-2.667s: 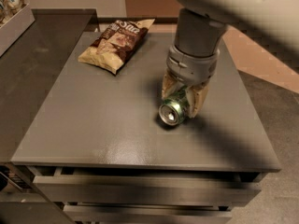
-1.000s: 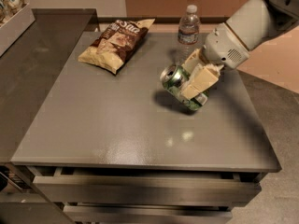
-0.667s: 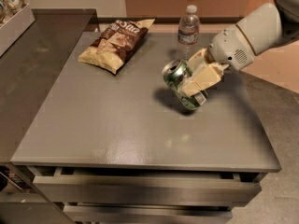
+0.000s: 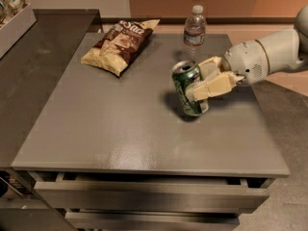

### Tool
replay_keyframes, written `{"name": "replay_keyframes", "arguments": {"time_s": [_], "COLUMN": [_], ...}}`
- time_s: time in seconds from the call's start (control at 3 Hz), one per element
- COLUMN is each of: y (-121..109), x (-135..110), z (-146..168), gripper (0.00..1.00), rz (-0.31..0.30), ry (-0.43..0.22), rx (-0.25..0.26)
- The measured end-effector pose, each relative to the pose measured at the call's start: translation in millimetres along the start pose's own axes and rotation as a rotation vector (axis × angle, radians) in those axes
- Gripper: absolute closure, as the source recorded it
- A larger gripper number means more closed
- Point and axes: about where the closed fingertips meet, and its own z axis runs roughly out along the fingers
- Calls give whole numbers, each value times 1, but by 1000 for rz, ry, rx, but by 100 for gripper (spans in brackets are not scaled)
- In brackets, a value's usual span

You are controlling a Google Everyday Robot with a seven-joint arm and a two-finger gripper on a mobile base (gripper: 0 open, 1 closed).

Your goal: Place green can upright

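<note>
The green can [image 4: 185, 87] is a shiny green drink can with a silver top and pull tab. It stands nearly upright, leaning a little to the left, at the centre right of the grey table [image 4: 120, 129], its base at or just above the surface. My gripper [image 4: 202, 80] reaches in from the right and is shut on the can's side, one cream finger [image 4: 214, 86] across its front and the other behind it.
A clear plastic water bottle [image 4: 194, 32] stands at the back of the table, just behind the can. A brown chip bag [image 4: 120, 44] lies at the back left. A darker counter [image 4: 33, 66] adjoins the table's left side. Drawers sit below the front edge.
The can was lying on its side with the gripper above it. The arm has swung to the right and turned the can from tilted to nearly upright.
</note>
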Motion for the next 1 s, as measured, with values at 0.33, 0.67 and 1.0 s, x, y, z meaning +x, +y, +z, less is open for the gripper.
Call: {"name": "replay_keyframes", "arguments": {"time_s": [0.33,0.67,1.0], "y": [2,2,0], "x": [1,9,18], "z": [-3,-6,-11], "gripper": [100,82,59], "rz": [-28,-47,-55], "ry": [-85,-138,-176], "rx": [-23,-32,-31]}}
